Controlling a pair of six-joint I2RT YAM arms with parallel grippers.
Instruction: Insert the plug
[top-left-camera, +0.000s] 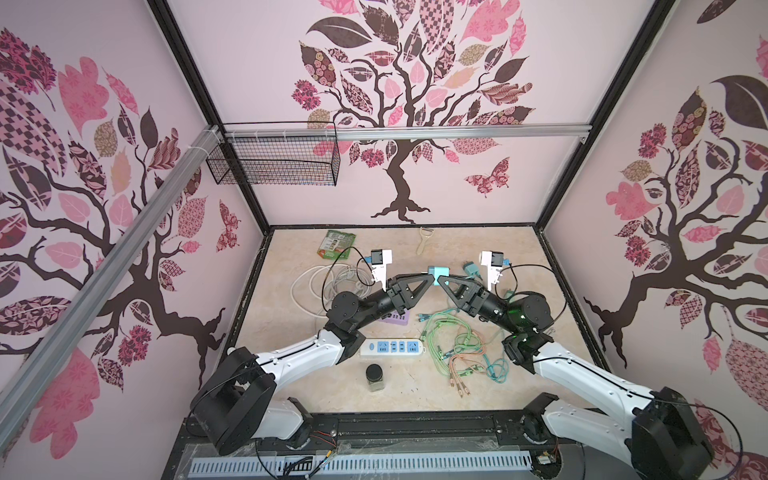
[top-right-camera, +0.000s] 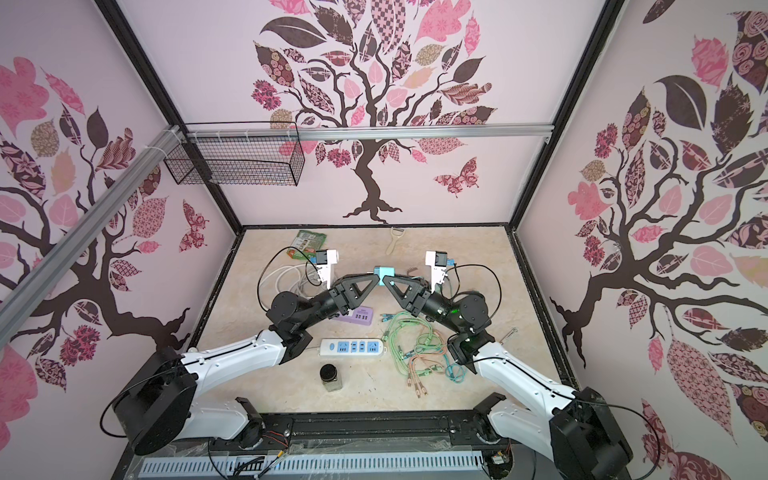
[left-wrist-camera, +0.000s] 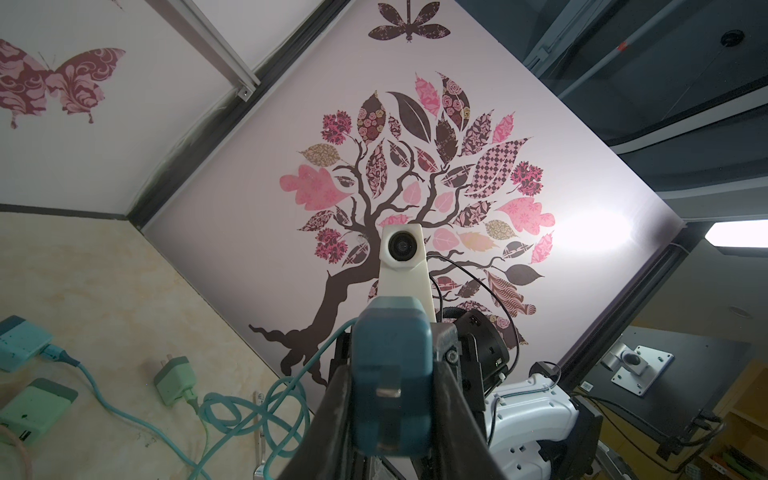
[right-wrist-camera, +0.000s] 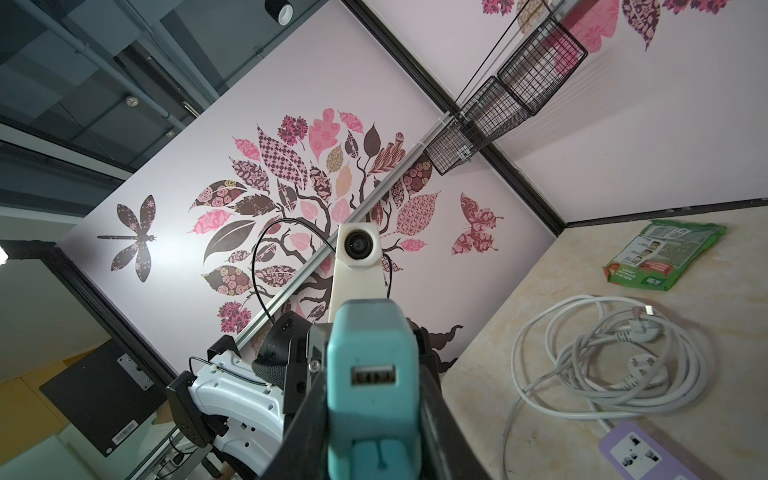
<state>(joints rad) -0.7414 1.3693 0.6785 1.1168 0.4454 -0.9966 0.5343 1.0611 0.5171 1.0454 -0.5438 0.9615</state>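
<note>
As left arm (top-left-camera: 370, 306) meets right arm (top-left-camera: 496, 308), jaws pinching plug (top-left-camera: 438, 273)

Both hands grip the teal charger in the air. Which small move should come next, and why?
Probably open the left hand and let go. Both hands are shut on the teal charger; its prong faces the left wrist camera and its USB port the right one, so the right hand holds it prongs outward, ready for the white power strip.

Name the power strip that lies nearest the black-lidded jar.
The white power strip with blue sockets: it lies just behind the jar. The purple power strip sits farther back on the table.
</note>
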